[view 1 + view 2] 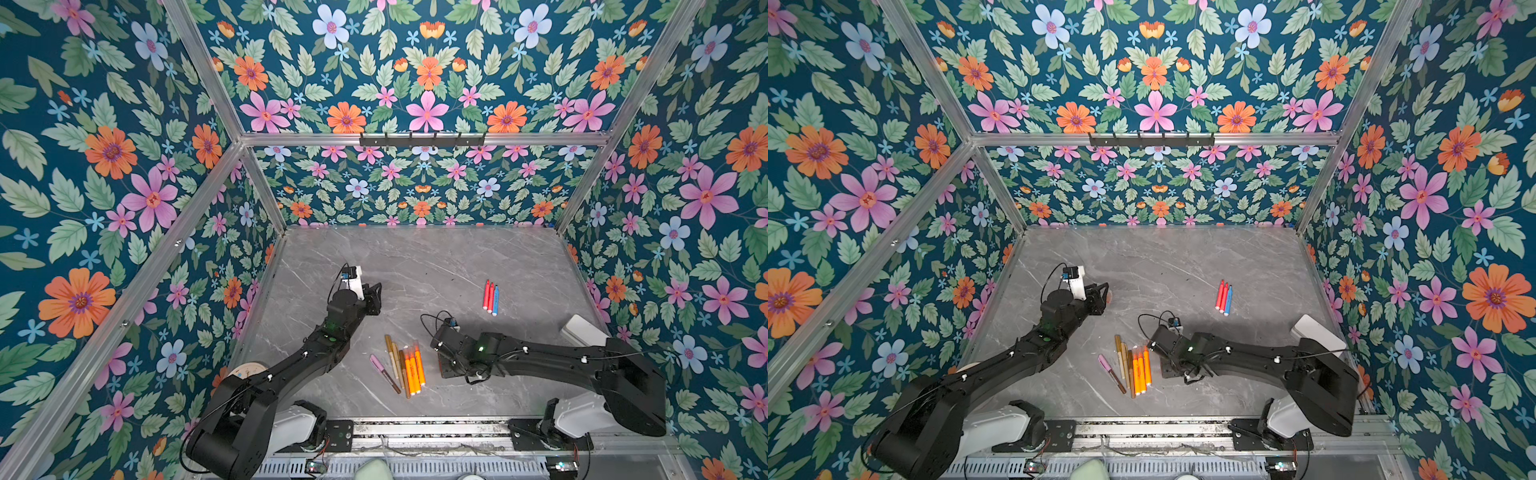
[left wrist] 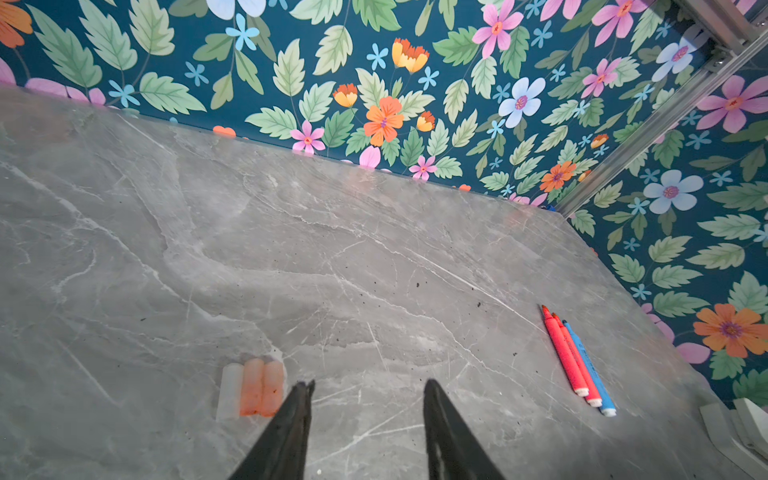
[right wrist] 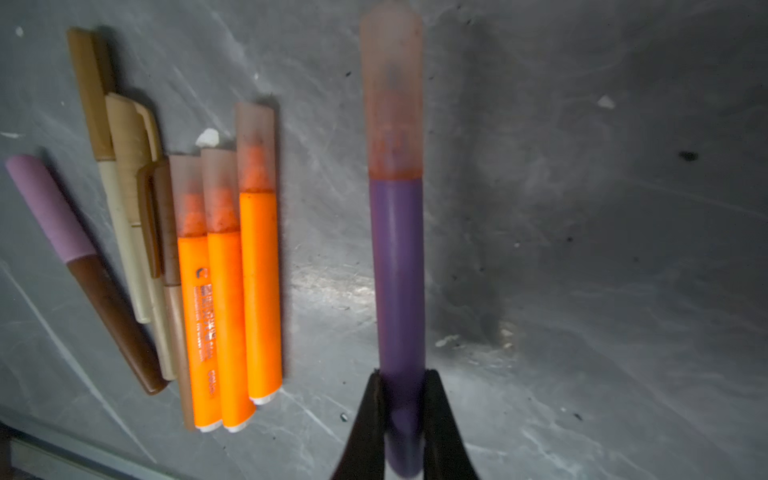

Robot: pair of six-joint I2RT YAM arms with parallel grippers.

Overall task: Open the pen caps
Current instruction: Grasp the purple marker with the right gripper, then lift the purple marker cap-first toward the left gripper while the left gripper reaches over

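Right wrist view is showing the right gripper (image 3: pixel 401 374) clamping a purple pen (image 3: pixel 397 270) by its tail near the bench's (image 3: pixel 582 249) front edge, its cap (image 3: pixel 390 91) pointing straight away from the jaws. The left gripper (image 2: pixel 368 386) is hanging empty, jaws apart, well off toward the left edge.

Grey marble table (image 1: pixel 436 266): capped pens (image 1: pixel 413 368), 6 o'clock; uncapped pens (image 1: pixel 491 297) (two red, one blue), 2 o'clock; loose caps (image 2: pixel 251 388), 10 o'clock

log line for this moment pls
left gripper: open, empty, near loose caps | right gripper: shut on purple pen | pen cap: on
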